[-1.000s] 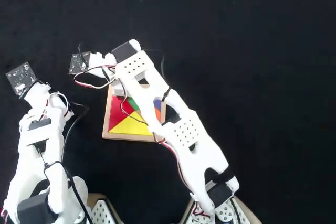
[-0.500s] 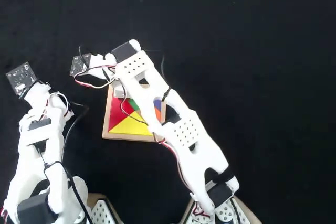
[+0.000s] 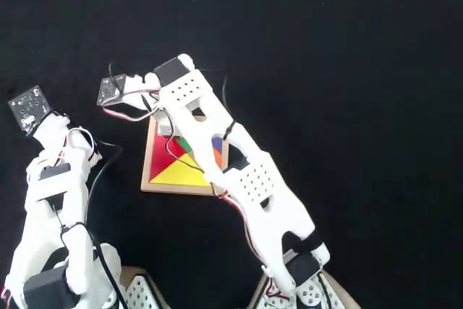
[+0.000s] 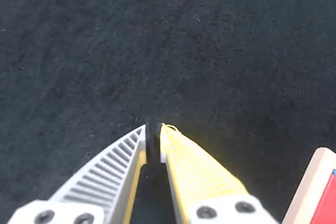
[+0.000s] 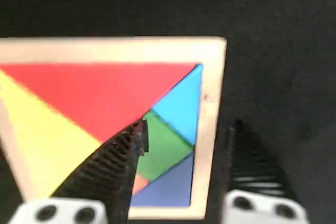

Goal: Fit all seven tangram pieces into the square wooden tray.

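Operator, your right gripper [image 5: 187, 129] is hovering over the square wooden tray [image 5: 210, 129] with its jaws apart, straddling the rim: one jaw above the green square [image 5: 165, 150], the other just outside the tray above the black cloth [image 3: 347, 70]. Inside the tray a red triangle [image 5: 105, 93], a yellow triangle [image 5: 47, 140], a light blue triangle [image 5: 181, 103], a dark blue piece [image 5: 168, 190] and a sliver of orange piece [image 5: 137, 183] are lying edge to edge with the square. That is six on show, and a seventh may be sitting under the jaw. The tray is looking full, so the fitting is likely done or all but done. Your left gripper [image 4: 154, 127] is hanging beside the tray, jaws pressed together on nothing.
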Robot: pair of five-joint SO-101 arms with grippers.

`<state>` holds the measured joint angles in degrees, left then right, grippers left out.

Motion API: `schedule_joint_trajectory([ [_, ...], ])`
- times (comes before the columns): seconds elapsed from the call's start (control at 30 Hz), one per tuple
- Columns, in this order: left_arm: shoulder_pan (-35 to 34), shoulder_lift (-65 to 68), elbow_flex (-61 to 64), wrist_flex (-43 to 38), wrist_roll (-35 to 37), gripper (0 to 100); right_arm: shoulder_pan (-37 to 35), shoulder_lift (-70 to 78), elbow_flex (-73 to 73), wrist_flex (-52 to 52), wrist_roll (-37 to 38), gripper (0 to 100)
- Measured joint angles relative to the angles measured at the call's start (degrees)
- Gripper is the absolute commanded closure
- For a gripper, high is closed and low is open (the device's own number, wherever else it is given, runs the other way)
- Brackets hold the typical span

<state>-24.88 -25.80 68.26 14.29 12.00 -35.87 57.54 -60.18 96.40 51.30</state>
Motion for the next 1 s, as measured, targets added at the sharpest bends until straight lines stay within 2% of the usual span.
schedule_joint_trajectory([
  [0.1, 0.0, 0.0, 0.0, 0.0, 0.0, 94, 2.5, -2.0, -4.7, 2.5, -1.6, 96.6],
  [0.27, 0.0, 0.0, 0.0, 0.0, 0.0, 94, 9.1, -9.8, -7.6, 2.6, -12.0, 98.8],
  [0.57, 1.8, 0.0, 0.0, 0.0, -1.5, 94, 11.2, -16.4, -4.4, 2.7, -27.0, 98.8],
  [0.67, 5.1, 0.0, 0.0, 0.3, -7.9, 94, 11.5, -22.5, 5.0, 2.7, -28.7, 98.8],
  [0.8, 6.7, 0.0, -0.1, 3.8, -10.6, 94, 11.1, -36.7, 22.3, 2.5, -29.1, 98.8],
  [0.9, 8.1, 0.3, -3.4, 11.2, -13.8, 94, 11.1, -49.9, 36.0, -0.3, -29.5, 98.8],
  [1.0, 10.7, 1.1, -6.5, 20.1, -16.8, 94, 14.2, -61.9, 50.3, -6.2, -29.5, 98.8],
])
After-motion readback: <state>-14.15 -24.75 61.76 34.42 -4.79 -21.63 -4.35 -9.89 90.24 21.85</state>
